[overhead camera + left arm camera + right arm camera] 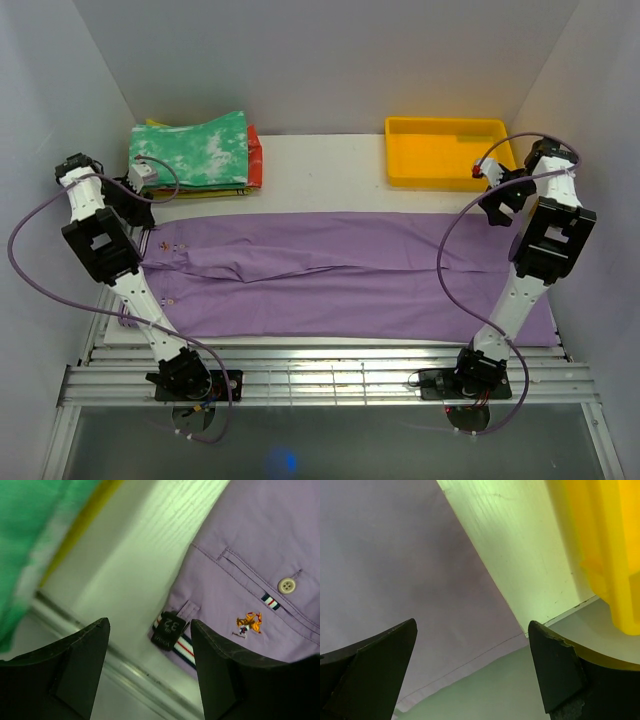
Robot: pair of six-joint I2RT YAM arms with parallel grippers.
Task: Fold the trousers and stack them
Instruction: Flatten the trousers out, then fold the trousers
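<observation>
You've got a white table point(320, 165) w/ white walls point(300, 60) round it, metal rails point(320, 375) at near edge. The trousers point(350, 275): lilac, flat, spread L-R, waistband point(187, 650) left, legs right. Your left gripper point(150, 630) hangs over waistband corner, right gripper point(472, 630) over hem end; both jaws apart, nothing held.

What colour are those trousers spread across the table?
The trousers are plain lilac-purple; the top external view shows them best.
</observation>
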